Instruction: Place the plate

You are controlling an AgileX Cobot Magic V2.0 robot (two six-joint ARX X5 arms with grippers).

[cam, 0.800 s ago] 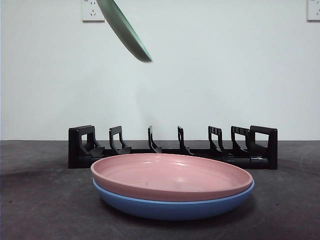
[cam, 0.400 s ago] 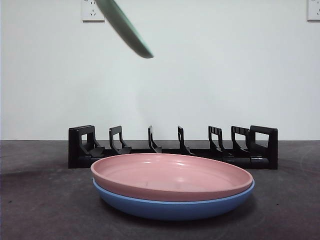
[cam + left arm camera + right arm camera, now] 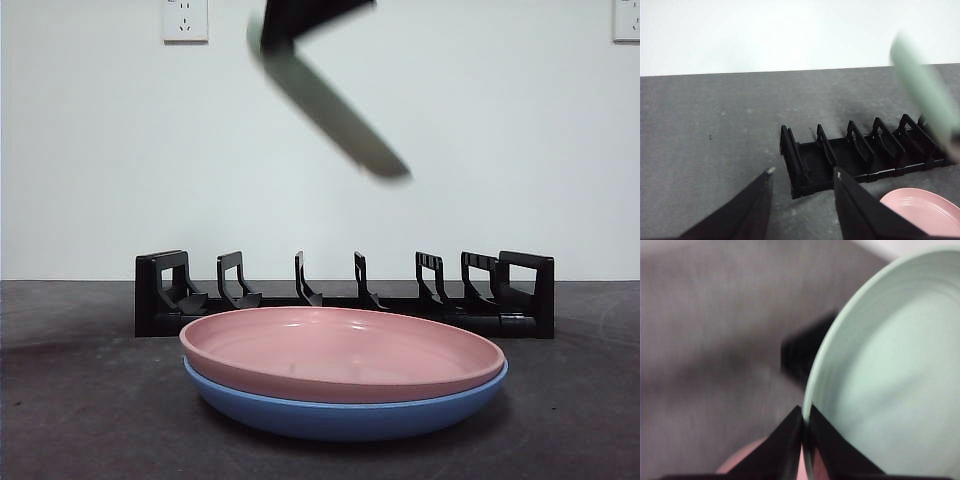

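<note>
A pale green plate (image 3: 335,115) hangs tilted and blurred high above the table, dark in the front view. My right gripper (image 3: 805,415) is shut on its rim, and the plate (image 3: 890,365) fills much of the right wrist view. That gripper (image 3: 285,25) shows as a black shape at the top of the front view. Below stands a black plate rack (image 3: 345,300) with several slots. My left gripper (image 3: 804,172) is open and holds nothing, hovering well short of the rack; the green plate (image 3: 925,95) shows beyond it.
A pink plate (image 3: 340,350) lies stacked in a blue plate (image 3: 340,415) on the dark table in front of the rack. The pink plate's edge (image 3: 920,210) also shows in the left wrist view. A white wall with sockets (image 3: 185,20) stands behind.
The green plate has swung to the right and lower, over the middle of the rack. The black gripper holding it has come into the top of the front view.
</note>
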